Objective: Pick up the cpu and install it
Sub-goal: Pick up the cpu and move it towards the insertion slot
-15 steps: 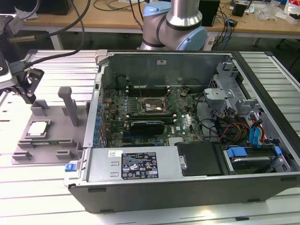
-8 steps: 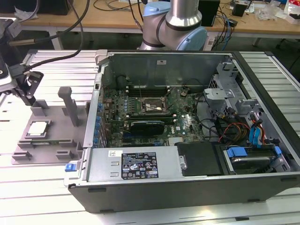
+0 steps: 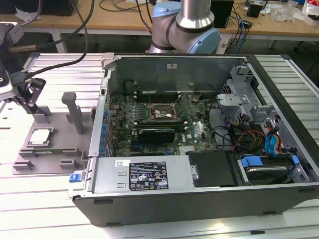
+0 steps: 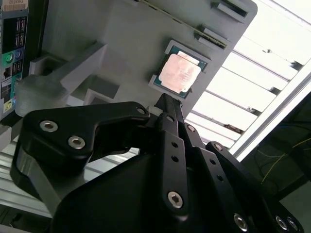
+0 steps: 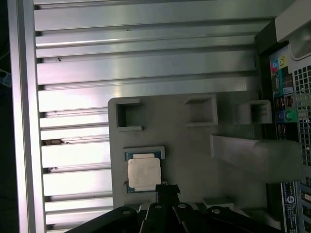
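Arm [image 3: 197, 20] cut off at upper edge (exterior view); end effector [image 4: 165, 98] base cropped.

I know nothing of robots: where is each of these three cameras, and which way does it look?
Exterior view: off the arm, looking down into the open computer case, the grey fixture at the exterior view's left; the arm and gripper show.
First wrist view: on the arm, looking down past the gripper at the cpu.
Second wrist view: on the arm, looking slantwise along the gripper at the cpu.
Shared: all three show the cpu lying in the grey fixture.

cpu [image 4: 181, 74]: silvery metal, satin | fixture [image 5: 189, 160]: matt grey plastic | claw [image 4: 166, 99]: matt black | table [image 5: 146, 73]: shiny ribbed metal
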Controlling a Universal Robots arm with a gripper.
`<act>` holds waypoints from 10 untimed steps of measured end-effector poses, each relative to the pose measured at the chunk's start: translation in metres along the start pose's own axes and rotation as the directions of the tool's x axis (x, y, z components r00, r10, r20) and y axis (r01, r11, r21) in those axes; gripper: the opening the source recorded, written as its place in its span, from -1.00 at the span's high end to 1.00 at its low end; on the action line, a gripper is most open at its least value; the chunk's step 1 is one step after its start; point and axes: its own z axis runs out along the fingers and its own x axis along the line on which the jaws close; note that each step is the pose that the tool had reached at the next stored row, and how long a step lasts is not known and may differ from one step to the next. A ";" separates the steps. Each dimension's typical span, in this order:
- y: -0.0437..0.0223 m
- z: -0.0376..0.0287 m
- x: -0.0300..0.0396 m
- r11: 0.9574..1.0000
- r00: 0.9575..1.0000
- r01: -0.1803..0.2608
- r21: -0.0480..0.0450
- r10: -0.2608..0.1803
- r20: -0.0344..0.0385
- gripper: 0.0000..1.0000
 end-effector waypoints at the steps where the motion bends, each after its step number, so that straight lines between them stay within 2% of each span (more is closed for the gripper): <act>1: 0.0000 0.0005 0.0002 1.000 1.000 0.000 0.000 0.000 0.000 0.79; 10: -0.0002 0.0087 0.0044 1.000 1.000 0.000 0.000 0.000 0.000 0.79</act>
